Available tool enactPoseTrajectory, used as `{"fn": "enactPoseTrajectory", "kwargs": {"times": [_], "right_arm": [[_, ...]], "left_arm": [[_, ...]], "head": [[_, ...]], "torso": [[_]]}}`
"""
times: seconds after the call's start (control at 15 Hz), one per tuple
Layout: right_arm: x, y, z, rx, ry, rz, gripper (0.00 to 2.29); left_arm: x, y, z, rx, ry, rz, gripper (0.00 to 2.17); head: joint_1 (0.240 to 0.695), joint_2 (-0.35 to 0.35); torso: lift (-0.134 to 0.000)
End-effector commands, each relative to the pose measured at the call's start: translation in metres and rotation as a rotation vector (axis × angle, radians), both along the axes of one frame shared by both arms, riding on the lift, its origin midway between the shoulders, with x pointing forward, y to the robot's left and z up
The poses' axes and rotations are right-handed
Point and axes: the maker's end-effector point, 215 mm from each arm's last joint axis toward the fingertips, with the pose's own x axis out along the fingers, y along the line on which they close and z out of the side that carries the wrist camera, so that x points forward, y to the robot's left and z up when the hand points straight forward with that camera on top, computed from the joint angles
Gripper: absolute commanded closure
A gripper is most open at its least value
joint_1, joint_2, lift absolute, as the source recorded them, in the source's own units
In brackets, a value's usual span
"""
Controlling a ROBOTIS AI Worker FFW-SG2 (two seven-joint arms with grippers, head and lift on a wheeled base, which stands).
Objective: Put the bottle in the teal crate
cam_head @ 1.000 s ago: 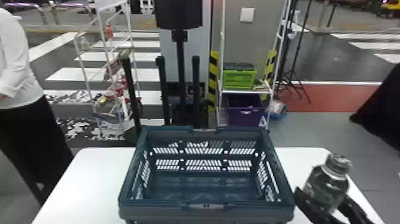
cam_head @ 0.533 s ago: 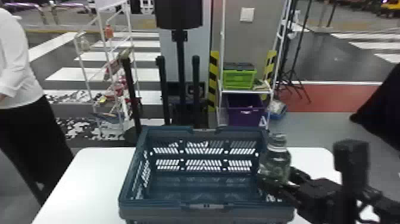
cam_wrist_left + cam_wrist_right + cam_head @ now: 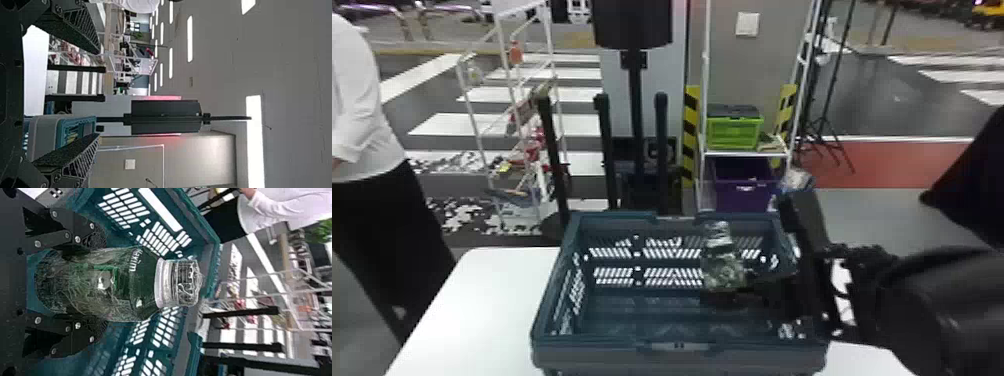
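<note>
Bottle (image 3: 724, 265) and right gripper (image 3: 732, 290) are together over the right half of the teal crate (image 3: 612, 352), as the head view has it, with the crate's slotted far wall behind them. The bottle stands roughly upright, cap uppermost (a clear cap, with a pale band just beneath it), and its see-through body shows green. Whether its base touches the crate floor, I cannot tell. The right gripper's jaws are closed on the bottle, parted only by its width; in the right wrist view one black finger (image 3: 84, 233) presses on each side of the body, toward the base end, leaving the cap free. The right arm (image 3: 922, 300) comes in from the right side and crosses the crate's right rim. The left gripper (image 3: 97, 94), seen in the left wrist view, has its jaws spread wide and has hold of nothing. The crate itself sits on a white table (image 3: 477, 300), its open top facing up. Beyond the table, a white shelf rack (image 3: 747, 153) carries a lime-green crate (image 3: 734, 134) with a dark lid, above a purple bin (image 3: 744, 197).
</note>
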Motion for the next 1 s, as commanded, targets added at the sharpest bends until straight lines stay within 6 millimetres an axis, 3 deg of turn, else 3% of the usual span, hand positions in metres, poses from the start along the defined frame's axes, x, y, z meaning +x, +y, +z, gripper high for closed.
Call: {"fn": "enactPoseTrajectory", "kwargs": {"times": [0.0,0.6,0.73,0.87,0.93], "right_arm": [[0.007,0.023,-0.016,-0.058,0.080,0.044,2.04],[0.050,0.112,-0.062,-0.107,0.132,0.137,2.03],[0.068,0.103,-0.071,-0.124,0.111,0.121,1.93],[0.084,0.097,-0.071,-0.126,0.088,0.110,1.58],[0.088,0.096,-0.068,-0.126,0.080,0.108,1.10]], "left_arm": [[-0.006,0.001,0.004,-0.005,-0.022,0.006,0.14],[-0.016,0.008,0.019,-0.012,-0.084,0.023,0.14],[-0.015,0.012,0.022,-0.008,-0.089,0.028,0.14],[-0.016,0.017,0.024,-0.003,-0.093,0.036,0.14],[-0.016,0.017,0.024,-0.003,-0.093,0.036,0.14]], "head": [[0.499,0.000],[0.499,0.000],[0.499,0.000],[0.499,0.000],[0.499,0.000]], "torso": [[0.000],[0.000],[0.000],[0.000],[0.000]]}}
